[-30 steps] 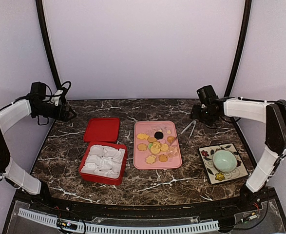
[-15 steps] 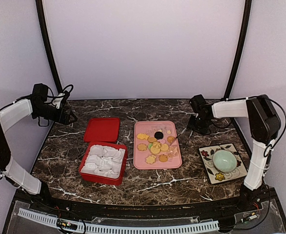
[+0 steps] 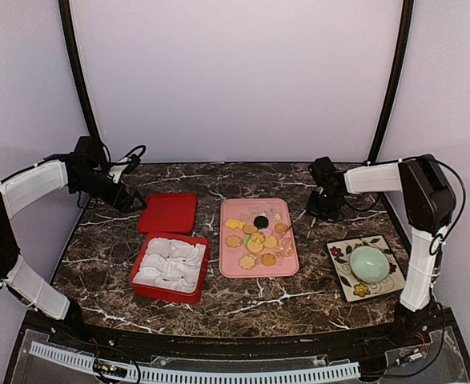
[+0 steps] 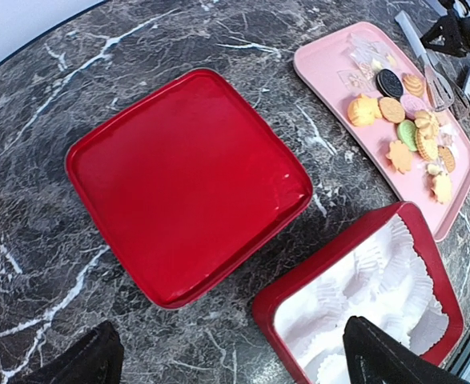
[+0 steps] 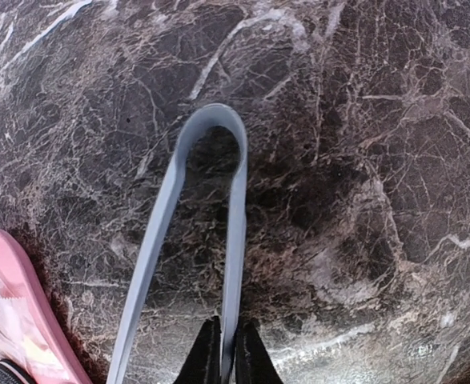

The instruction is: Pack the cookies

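The right gripper (image 5: 221,352) pinched one arm of the grey tongs (image 5: 233,208), its jaws nearly together, on the marble table (image 5: 379,120) beside the pink tray (image 3: 287,268) where the cookies (image 3: 255,234) lay. The left gripper (image 4: 233,356) hung wide apart and empty over the red lid (image 4: 186,184).

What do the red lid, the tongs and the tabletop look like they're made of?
Red lid: probably glossy plastic, smooth with soft highlights. Tongs: matte grey, one thin bent strip, perhaps plastic or silicone. Tabletop: dark polished marble or a marble-look surface, white veins.
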